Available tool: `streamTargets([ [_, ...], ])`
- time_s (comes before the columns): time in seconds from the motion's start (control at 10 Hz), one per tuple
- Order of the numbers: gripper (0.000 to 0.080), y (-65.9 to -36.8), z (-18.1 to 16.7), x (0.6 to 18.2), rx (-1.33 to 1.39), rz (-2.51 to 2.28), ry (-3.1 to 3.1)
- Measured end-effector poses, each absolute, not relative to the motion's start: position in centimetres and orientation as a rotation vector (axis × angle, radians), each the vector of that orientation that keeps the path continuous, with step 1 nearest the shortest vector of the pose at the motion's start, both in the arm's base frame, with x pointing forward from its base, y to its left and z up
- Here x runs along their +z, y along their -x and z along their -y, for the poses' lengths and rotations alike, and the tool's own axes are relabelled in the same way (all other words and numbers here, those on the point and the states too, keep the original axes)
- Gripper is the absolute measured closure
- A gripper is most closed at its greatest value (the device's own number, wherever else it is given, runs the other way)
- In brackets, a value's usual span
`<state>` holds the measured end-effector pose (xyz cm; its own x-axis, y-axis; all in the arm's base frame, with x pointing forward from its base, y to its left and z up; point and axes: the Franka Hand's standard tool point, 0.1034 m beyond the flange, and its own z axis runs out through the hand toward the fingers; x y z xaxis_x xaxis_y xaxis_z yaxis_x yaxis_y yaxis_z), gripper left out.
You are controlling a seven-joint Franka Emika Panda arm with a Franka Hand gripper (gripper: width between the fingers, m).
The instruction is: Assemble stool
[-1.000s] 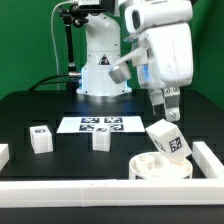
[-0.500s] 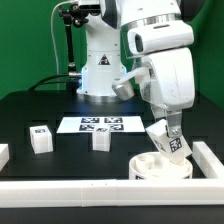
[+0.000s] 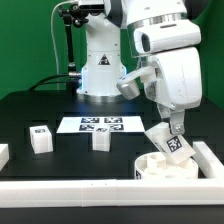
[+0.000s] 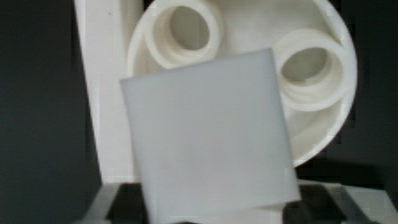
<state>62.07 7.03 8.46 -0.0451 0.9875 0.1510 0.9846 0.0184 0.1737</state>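
The tool is closing narrowly on the upper end of 1 white leg block, a finger pressing in on each side. In the wrist view the pale face of that block is filling the gap between the 2 dark fingers. The leg block is leaning tilted, its black-and-white tag facing the exterior camera, and its lower end is sitting in the round seat. The seat is lying flat on the black table at the exterior view's right, in the corner formed by the white rail; the wrist view is showing 2 round sockets in it. A second leg block is standing just in front of the marker board, and a third leg block is standing well apart toward the exterior view's left.
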Motion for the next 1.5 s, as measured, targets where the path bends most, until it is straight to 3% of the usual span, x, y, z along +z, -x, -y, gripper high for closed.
streamTargets([
  [0.6, 0.0450, -62.0, -7.5, 8.5, 0.366, -2.147, -2.263],
  [1.1, 0.0450, -62.3, -11.5, 8.6, 0.373, -1.509, -2.821],
  [1.5, 0.0451, -62.6, -12.7, 8.4, 0.357, -1.141, -3.038],
])
